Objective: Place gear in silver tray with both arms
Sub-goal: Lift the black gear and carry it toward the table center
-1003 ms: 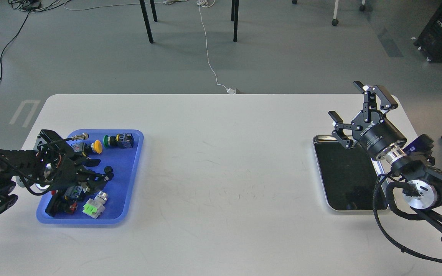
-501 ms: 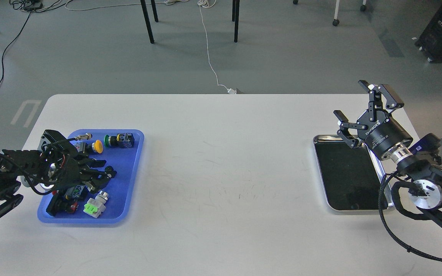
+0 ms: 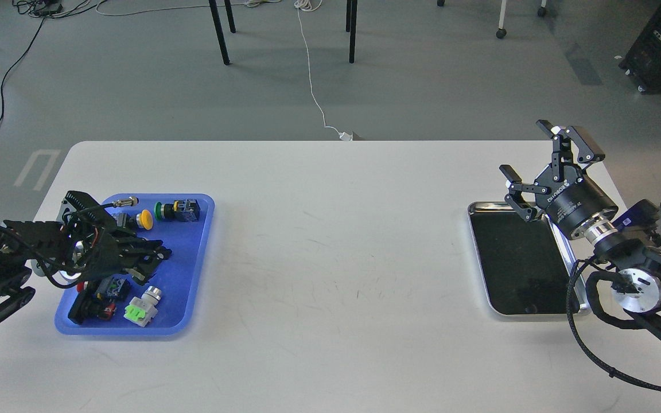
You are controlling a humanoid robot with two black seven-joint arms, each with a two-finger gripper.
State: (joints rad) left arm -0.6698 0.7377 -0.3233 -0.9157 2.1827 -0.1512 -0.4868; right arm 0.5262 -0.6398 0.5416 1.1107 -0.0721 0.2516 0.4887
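My left gripper (image 3: 157,254) is low inside the blue tray of parts (image 3: 188,261), its dark fingers drawn together over the small black gear, which hardly shows between them. The silver tray (image 3: 514,264) lies at the table's right side, shiny rim, dark bottom, nothing in it. My right gripper (image 3: 528,150) hangs above the silver tray's far edge, fingers spread wide and holding nothing.
The blue tray also holds a yellow push button (image 3: 146,218), a green button with a black block (image 3: 178,210), a green-and-white switch (image 3: 141,310) and black-and-red parts (image 3: 94,307). The white table (image 3: 330,258) spans between the trays.
My left gripper's fingers have closed in around the small black gear, which stood free beside them before. My right gripper shifted slightly right and stays open.
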